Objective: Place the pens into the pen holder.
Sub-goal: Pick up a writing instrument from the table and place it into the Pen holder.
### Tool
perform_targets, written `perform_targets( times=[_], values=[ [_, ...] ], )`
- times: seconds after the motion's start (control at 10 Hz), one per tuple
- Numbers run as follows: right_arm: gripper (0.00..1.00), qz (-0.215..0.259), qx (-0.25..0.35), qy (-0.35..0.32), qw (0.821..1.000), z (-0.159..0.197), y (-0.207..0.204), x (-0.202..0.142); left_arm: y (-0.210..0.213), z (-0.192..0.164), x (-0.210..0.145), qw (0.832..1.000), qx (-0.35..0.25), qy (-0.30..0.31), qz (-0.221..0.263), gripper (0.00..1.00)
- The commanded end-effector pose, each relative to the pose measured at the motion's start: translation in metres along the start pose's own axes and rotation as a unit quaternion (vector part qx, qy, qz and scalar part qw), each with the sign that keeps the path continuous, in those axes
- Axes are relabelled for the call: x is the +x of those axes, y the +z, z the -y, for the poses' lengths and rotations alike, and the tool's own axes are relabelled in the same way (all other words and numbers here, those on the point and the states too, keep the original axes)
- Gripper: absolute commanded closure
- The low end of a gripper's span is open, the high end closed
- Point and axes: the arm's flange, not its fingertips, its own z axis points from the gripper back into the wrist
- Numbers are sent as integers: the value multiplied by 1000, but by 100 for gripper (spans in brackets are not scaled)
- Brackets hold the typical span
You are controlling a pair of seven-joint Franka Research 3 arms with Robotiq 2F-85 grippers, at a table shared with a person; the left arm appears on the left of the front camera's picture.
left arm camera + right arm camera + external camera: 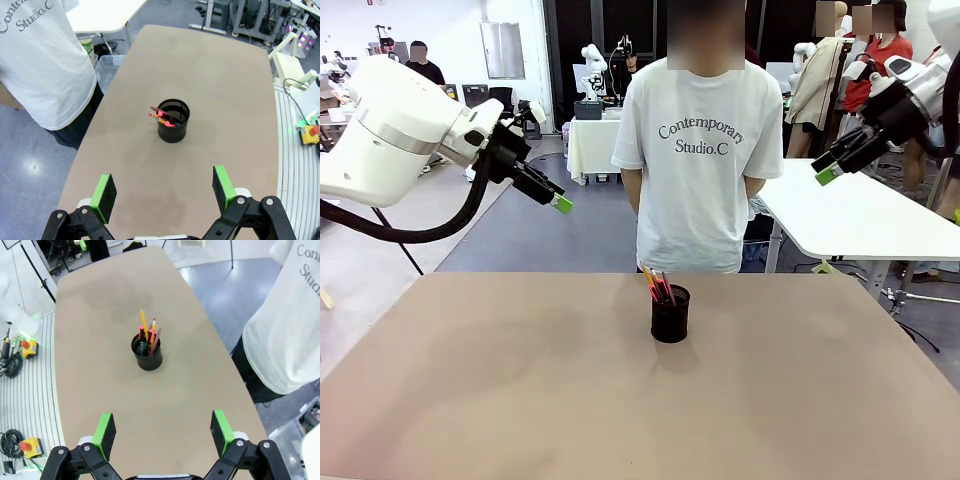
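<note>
A black mesh pen holder (670, 314) stands near the far middle of the tan table, also seen as the pen holder (173, 120) and the pen holder (147, 352). The pens (657, 285) stand inside it, tips sticking out; the pens (148, 331) show orange-yellow, red-ended and reddish-brown shafts, and the pens (161, 114) lean toward one side. My left gripper (561, 204) hangs open high above the table's left. My right gripper (826, 175) hangs open high at the right. Both wrist views show open empty jaws: left gripper (165, 190), right gripper (163, 429).
A person in a white T-shirt (702, 150) stands at the far edge of the table (500, 400), hands behind the back. A white table (860, 215) stands behind at the right.
</note>
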Motion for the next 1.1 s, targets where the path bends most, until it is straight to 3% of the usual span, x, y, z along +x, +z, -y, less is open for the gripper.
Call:
perform_targets(
  times=[0.0,1.0],
  values=[
    [0,1,-1,3,1000,-2,2,3,3,0,0,1000,0,2,0,0],
    [0,1,-1,3,1000,-2,2,3,3,0,0,1000,0,2,0,0]
  ],
)
